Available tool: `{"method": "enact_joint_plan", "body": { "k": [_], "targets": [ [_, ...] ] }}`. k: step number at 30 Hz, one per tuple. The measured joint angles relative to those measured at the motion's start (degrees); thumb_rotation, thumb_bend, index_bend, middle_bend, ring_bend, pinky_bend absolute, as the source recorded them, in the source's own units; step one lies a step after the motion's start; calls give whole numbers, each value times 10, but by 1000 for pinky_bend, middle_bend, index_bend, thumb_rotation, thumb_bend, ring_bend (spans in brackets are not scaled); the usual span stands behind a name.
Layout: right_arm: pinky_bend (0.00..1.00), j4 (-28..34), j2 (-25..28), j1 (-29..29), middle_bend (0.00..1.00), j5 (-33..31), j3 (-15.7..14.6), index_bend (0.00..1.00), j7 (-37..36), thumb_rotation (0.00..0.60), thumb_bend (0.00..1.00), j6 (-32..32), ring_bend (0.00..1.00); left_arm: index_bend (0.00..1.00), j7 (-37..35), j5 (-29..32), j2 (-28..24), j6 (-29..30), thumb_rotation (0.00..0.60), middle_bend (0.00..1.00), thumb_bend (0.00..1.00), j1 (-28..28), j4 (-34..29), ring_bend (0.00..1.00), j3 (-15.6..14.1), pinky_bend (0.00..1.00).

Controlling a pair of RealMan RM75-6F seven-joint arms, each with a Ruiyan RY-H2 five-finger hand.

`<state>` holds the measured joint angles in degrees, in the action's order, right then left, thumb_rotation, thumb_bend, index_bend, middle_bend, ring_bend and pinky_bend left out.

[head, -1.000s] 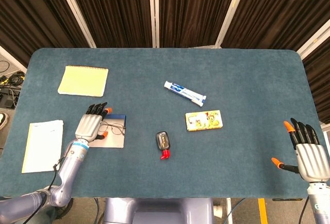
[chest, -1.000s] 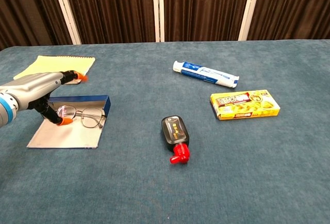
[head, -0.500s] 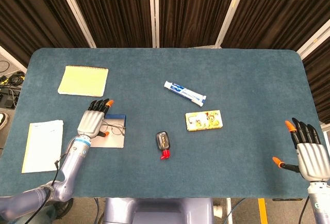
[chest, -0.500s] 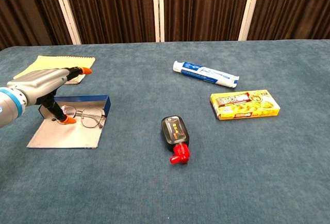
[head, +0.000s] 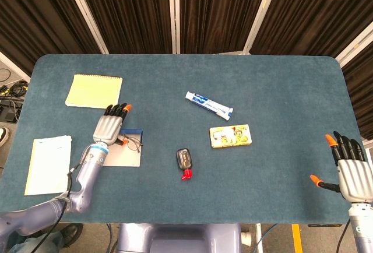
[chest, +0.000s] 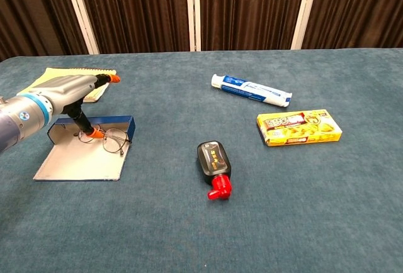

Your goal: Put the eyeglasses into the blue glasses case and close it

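Note:
The blue glasses case (chest: 94, 122) lies open at the left, its grey inner flap (head: 127, 158) flat on the table. The eyeglasses (chest: 114, 141) rest inside on the flap, against the blue wall; they also show in the head view (head: 133, 144). My left hand (chest: 74, 92) hovers over the case's left part with fingers stretched forward and the thumb pointing down, its orange tip touching the glasses' left side. From above, the left hand (head: 109, 126) covers the case's left end. My right hand (head: 351, 170) is open at the table's near right edge, holding nothing.
A black bottle with a red cap (chest: 215, 166) lies mid-table. A yellow box (chest: 298, 127) and a toothpaste tube (chest: 250, 90) lie to the right. A yellow notepad (head: 94, 91) sits behind the case, and a white booklet (head: 48, 164) lies at the left edge.
My left hand has slid forward and to the right over the case, its thumb tip now at the glasses. The glasses have barely shifted. The right hand shifted slightly.

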<state>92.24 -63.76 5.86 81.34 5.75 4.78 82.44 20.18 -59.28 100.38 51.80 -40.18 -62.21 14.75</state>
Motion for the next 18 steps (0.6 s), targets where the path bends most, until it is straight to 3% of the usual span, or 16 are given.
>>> {"method": "enact_joint_plan", "body": {
  "k": [8, 18],
  "targets": [
    [0, -1, -2, 1, 0, -4, 1, 0, 4, 600, 0, -2, 0, 0, -19, 7, 4, -7, 600, 0, 174, -11, 21, 0, 9, 0],
    [0, 1, 0, 0, 0, -3, 0, 0, 2, 600, 0, -1, 0, 0, -11, 0, -38, 2, 600, 0, 175, 7, -44, 0, -13, 0]
  ]
}}
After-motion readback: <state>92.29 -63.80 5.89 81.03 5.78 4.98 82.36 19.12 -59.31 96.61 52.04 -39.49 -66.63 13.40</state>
